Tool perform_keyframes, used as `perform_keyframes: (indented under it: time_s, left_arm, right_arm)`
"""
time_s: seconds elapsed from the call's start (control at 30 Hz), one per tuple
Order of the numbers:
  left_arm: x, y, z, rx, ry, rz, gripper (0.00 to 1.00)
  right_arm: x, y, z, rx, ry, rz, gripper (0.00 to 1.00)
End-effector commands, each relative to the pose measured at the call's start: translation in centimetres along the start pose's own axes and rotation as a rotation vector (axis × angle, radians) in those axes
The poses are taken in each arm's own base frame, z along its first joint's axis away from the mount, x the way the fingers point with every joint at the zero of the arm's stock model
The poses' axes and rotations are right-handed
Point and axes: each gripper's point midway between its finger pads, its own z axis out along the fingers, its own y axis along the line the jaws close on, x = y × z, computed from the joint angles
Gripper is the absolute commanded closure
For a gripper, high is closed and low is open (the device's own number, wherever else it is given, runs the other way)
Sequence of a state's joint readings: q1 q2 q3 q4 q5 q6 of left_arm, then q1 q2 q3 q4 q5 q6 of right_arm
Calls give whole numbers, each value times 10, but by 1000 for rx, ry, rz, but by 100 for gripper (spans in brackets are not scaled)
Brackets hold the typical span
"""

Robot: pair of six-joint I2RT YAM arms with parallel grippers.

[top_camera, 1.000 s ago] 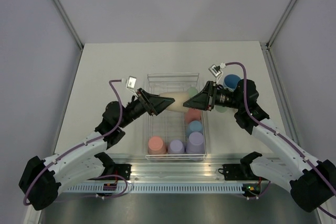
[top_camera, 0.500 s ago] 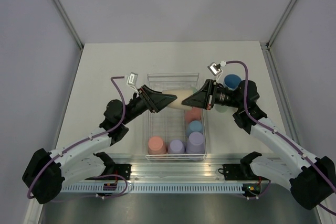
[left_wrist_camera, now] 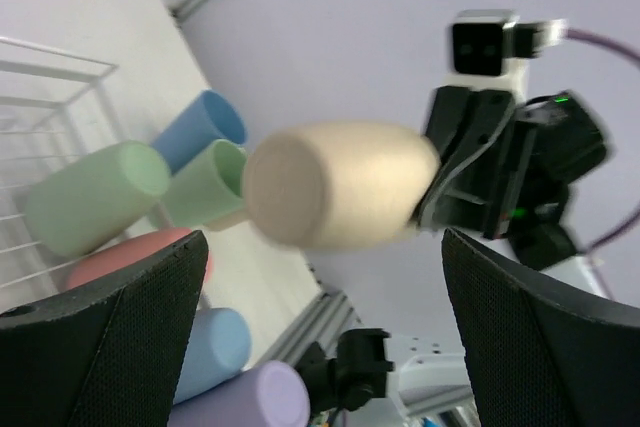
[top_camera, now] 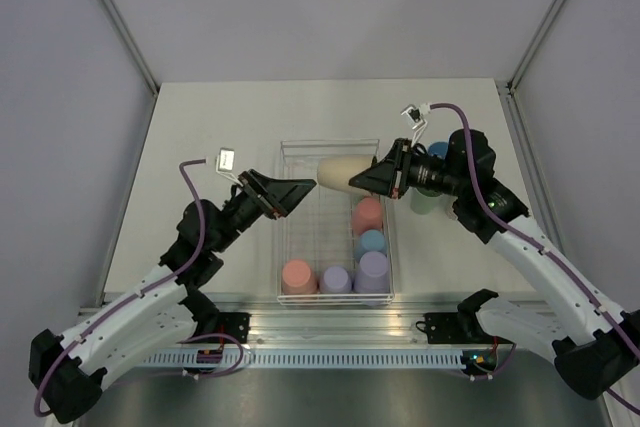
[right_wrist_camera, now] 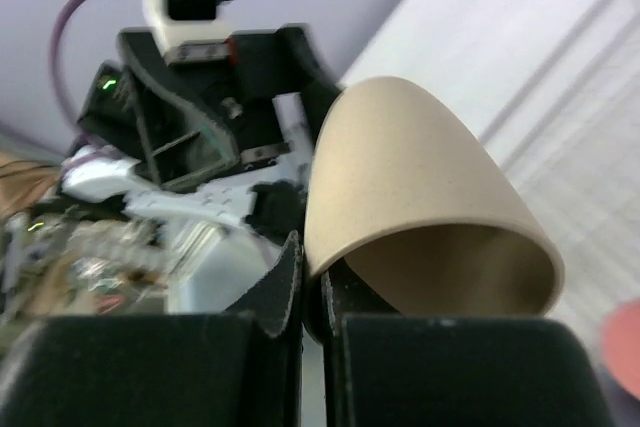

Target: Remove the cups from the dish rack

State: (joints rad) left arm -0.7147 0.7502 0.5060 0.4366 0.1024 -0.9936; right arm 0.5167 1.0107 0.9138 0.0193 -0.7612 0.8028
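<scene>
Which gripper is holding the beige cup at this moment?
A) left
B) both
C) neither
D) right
D: the right gripper pinches the beige cup by its rim above the dish rack, while the left gripper stands open, apart from it.

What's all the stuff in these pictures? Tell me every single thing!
Beige cups: 2, beige, one on its side in the air above the rack's far end, one on the table right of the rack.
Salmon cups: 2, pink, in the rack, near-left corner and right side.
Lavender cups: 2, purple, along the rack's near edge.
Light blue cup: 1, pale blue, rack's right side.
Green cups: 2, green, one at the rack's far end, one on the table to its right.
Blue cup: 1, blue, on the table right of the rack.
Dish rack: 1, white wire, mid-table.
Table: 1, off-white.
Left gripper: open, empty.
Right gripper: pinching the beige cup's rim.
</scene>
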Motion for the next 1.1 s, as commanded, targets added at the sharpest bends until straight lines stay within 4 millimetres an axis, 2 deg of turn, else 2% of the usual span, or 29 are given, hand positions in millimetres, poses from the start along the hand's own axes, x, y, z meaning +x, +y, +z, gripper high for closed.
perform_keyframes:
  time_s: [0.0, 0.03, 0.07, 0.1, 0.13, 0.17, 0.2, 0.23, 0.27, 0.3, 0.33, 0.47, 0.67, 0.87, 1.07]
  left_arm:
    - [-6, 36, -11, -195, -15, 116, 0]
    - [-10, 34, -11, -215, -3, 137, 0]
    - [-9, 37, -13, -239, 24, 187, 0]
    - [1, 51, -16, -301, 86, 210, 0]
    - [0, 48, -15, -318, 115, 233, 0]
    - [3, 53, -16, -338, 150, 278, 0]
    - [13, 68, -20, -399, 217, 297, 0]
    - [8, 64, -17, -400, 225, 321, 0]
    - [14, 65, -18, -396, 276, 351, 0]
    - [22, 75, -19, -435, 329, 359, 0]
    - [22, 71, -17, -426, 352, 371, 0]
    - [36, 82, -15, -463, 476, 445, 0]
    - [60, 95, -18, -546, 631, 547, 0]
    - [77, 106, -32, -600, 728, 567, 0]
    - [86, 105, -48, -600, 786, 581, 1]
  right_arm:
    - [-38, -24, -29, 342, -63, -228, 99]
    - [-21, -51, -43, 499, 27, -176, 99]
    - [-24, -65, -54, 616, 38, -180, 99]
    - [-34, -69, -66, 703, 42, -207, 99]
    - [-22, -99, -90, 902, 105, -168, 99]
    - [-18, -108, -100, 970, 139, -161, 99]
    - [-15, -116, -111, 1045, 157, -157, 99]
    - [-5, -127, -126, 1133, 208, -139, 99]
    - [3, -131, -132, 1162, 237, -127, 99]
    - [7, -133, -135, 1181, 252, -116, 99]
    - [14, -133, -140, 1190, 272, -104, 99]
    - [34, -135, -149, 1203, 330, -65, 99]
    - [73, -151, -154, 1209, 471, -10, 99]
    - [92, -178, -148, 1226, 532, 16, 99]
    - [97, -204, -142, 1273, 555, 12, 99]
